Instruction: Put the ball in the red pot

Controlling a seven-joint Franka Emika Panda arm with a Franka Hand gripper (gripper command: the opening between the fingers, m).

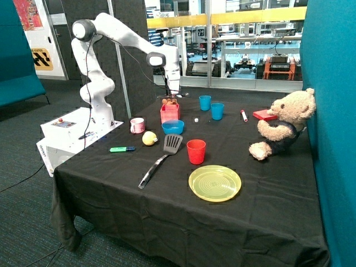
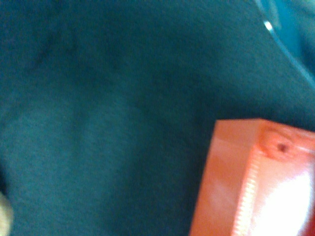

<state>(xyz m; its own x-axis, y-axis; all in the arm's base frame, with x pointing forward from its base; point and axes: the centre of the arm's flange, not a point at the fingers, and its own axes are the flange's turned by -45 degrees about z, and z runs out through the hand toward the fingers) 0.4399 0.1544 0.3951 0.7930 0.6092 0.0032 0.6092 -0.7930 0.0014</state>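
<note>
- The ball [image 1: 149,138] is small, pale yellow and a bit lemon-shaped, roughly as big as the pink-and-white mug [image 1: 137,125] near it.
- It lies on the black tablecloth [image 1: 111,183], between the mug and the spatula [image 1: 161,158], just beside the green marker [image 1: 122,149] and in front of the blue bowl [image 1: 172,127].
- It looks light, and probably smooth; being round, it may roll or squirt out sideways if pinched off-centre.
- The safest hold, as I judge it, is from straight above, fingers closing across its widest middle, along the shorter axis.
- Whether it is soft or hard cannot be told from here.
- The red pot [image 1: 169,113] is a small square-sided box standing behind the blue bowl, open at the top; something brownish seems to sit at its rim.
- The gripper [image 1: 173,95] hangs right above the red pot, well apart from the ball; whether it is spread or pressed together, I cannot tell.
- In the wrist view only a corner of the red pot [image 2: 256,182] shows, over dark cloth.
- The ball is not yet in the pot, so the task seems undone.
</note>
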